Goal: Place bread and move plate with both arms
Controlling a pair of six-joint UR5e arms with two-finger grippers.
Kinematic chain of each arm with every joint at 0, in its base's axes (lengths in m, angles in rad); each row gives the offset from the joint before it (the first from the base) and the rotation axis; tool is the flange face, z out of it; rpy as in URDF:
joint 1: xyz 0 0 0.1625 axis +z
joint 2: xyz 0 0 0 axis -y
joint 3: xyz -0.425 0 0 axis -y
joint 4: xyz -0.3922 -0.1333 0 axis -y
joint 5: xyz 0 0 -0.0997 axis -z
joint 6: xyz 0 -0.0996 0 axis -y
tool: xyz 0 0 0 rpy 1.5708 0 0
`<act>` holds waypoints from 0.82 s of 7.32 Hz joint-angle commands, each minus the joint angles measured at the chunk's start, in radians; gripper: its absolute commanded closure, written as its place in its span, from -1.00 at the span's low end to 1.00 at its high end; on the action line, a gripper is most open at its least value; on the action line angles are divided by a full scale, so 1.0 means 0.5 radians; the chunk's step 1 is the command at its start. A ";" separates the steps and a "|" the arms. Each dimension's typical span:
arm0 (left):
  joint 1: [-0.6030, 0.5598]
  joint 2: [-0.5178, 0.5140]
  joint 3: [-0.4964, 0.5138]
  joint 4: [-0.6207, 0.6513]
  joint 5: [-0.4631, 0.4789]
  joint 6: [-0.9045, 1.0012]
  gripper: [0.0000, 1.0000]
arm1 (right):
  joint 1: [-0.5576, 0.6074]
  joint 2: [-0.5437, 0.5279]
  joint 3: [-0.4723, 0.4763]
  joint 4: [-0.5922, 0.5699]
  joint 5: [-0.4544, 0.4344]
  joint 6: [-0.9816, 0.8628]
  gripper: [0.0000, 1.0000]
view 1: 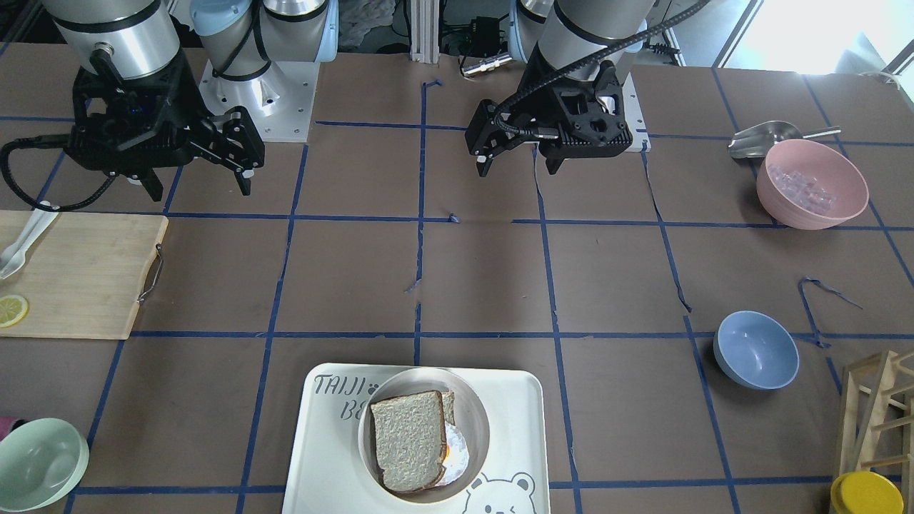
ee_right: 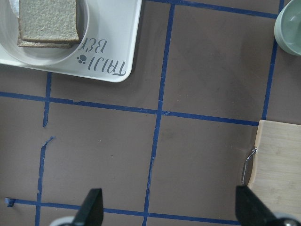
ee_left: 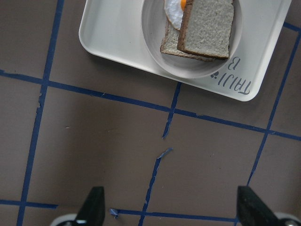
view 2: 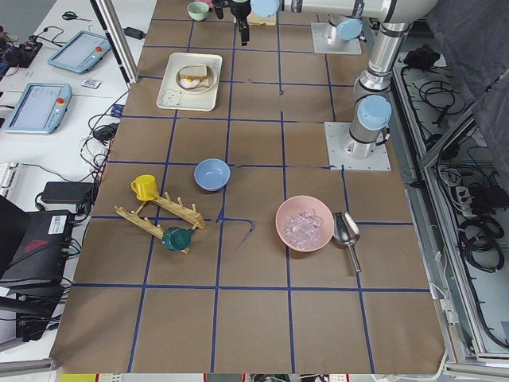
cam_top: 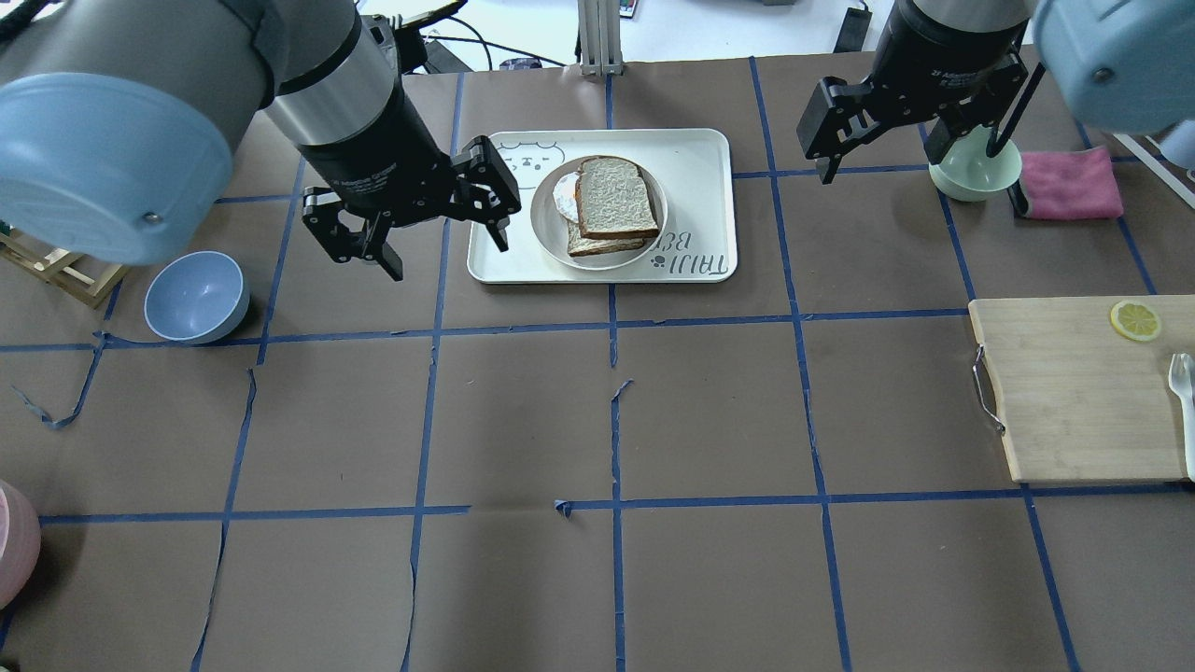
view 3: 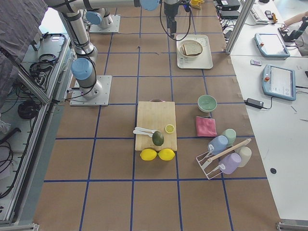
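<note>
The bread lies on top of a second slice with a fried egg, inside the round off-white plate. The plate sits on the bear-printed tray. From overhead the bread and plate are at the far middle. My left gripper hangs open and empty above the table, just left of the tray. My right gripper is open and empty, to the right of the tray. The left wrist view shows the bread and plate ahead of its open fingers.
A blue bowl stands to the left of my left gripper. A green bowl and pink cloth lie under and beside my right arm. A wooden cutting board with a lemon slice is at the right. A pink bowl holds ice.
</note>
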 commanded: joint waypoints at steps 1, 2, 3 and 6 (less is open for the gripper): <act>0.036 0.081 -0.010 -0.059 0.161 0.461 -1.00 | 0.000 0.000 0.000 -0.001 0.000 0.000 -1.00; 0.073 0.097 -0.010 -0.047 0.277 0.603 -1.00 | 0.000 0.000 0.003 0.002 0.000 0.000 -1.00; 0.170 0.094 -0.013 0.032 0.272 0.617 -1.00 | 0.000 0.000 0.000 -0.001 0.000 0.000 -1.00; 0.291 0.072 -0.013 0.149 0.257 0.690 -1.00 | 0.000 0.000 0.003 0.002 0.000 0.000 -1.00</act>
